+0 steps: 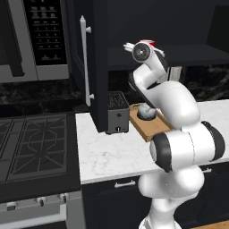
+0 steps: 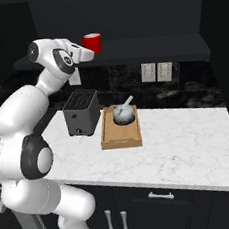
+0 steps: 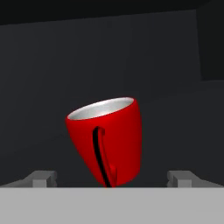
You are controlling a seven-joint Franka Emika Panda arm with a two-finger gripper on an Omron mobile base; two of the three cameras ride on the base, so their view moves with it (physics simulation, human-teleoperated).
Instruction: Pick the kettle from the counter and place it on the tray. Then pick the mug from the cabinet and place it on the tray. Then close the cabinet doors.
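While the gripper (image 3: 112, 178) gapes open, the rigid, vivid red mug (image 3: 108, 140) between its fingertips suits a body pinch.

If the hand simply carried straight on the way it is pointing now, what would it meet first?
Most likely the red mug on the cabinet shelf, which sits between the open hand's fingertips; how near it is, is unclear.

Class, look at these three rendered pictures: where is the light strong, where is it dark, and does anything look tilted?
Right base view: the counter is brightly lit and the cabinet nearly black. Left base view: the kettle sits dim beside the arm. Hand view: the mug appears tilted against dark grey, its inside pale, between the pincer fingertips.
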